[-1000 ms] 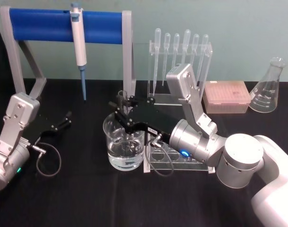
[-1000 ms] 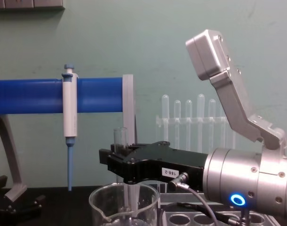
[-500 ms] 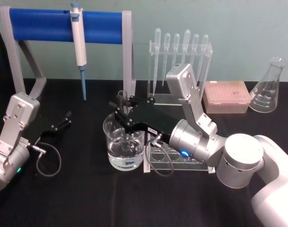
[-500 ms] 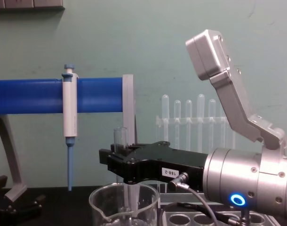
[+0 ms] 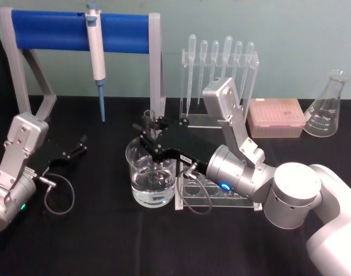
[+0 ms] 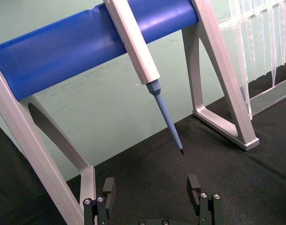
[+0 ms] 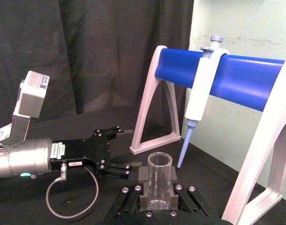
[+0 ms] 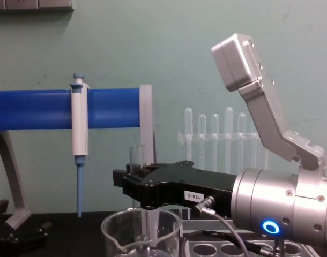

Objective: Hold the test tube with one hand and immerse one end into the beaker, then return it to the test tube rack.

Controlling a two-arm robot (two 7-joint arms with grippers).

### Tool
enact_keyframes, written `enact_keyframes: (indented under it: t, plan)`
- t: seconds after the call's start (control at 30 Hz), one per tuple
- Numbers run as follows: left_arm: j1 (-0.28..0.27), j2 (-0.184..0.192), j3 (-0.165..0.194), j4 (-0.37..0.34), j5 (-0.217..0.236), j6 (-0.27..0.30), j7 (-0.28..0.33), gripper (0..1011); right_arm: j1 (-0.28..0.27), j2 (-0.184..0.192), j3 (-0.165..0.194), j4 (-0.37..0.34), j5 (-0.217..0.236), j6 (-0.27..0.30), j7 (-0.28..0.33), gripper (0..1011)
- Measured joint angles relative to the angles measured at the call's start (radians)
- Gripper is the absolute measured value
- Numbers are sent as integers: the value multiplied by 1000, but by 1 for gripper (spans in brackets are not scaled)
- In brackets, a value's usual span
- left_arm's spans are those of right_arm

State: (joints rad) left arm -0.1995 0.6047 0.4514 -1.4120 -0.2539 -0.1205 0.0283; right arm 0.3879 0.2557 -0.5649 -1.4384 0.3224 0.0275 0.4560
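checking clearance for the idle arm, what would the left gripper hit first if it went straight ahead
Probably the micropipette tip, hanging just ahead of the open left gripper; it might pass beneath it, since height is unclear.

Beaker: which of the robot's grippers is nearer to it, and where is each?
Right. The right gripper is directly above the beaker, shut on the test tube that dips into it. The left gripper sits open, well off to the beaker's left.

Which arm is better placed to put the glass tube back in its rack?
Right: the right gripper holds the test tube in the beaker, beside the rack; the left gripper sits open farther off.
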Motion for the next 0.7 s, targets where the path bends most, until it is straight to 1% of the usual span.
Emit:
enact_keyframes:
  t: [0.7]
  plan:
    - [0,0,0,0,0,0,0,1000,0,0,0,0,0,0,0,227]
